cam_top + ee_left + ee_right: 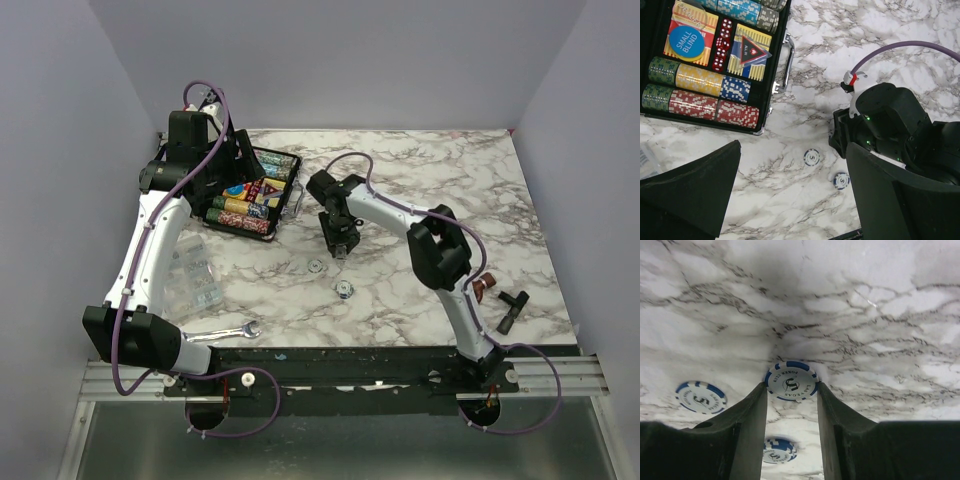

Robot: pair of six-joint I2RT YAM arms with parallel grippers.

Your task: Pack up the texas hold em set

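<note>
Right at the near edge, a silver wrench (225, 332) lies beside the left arm's base, with a clear plastic bag (195, 275) just beyond it. Over on the right, a brown tap-shaped piece (484, 287) and a black T-shaped piece (512, 310) sit close to the right arm, short of the table's side edge. Mid-table, one loose chip (314, 265) and a small stack of chips lie apart on open marble, which runs on to the back and right walls.

From above, the right gripper (791, 390) hides its catch. Its wrist camera gives it away: a white-and-blue poker chip (790, 380) pinched by its edges between the fingertips, low over the marble.

Further back, the left gripper (792, 165) hangs spread wide with nothing between its fingers, beside the open black case (762, 87). The case sits far left, its metal handle (786, 60) facing the right arm. The left wrist view reads its contents: rows of multicoloured chips (700, 102), red dice (722, 44) and a dark red triangle (751, 50).
</note>
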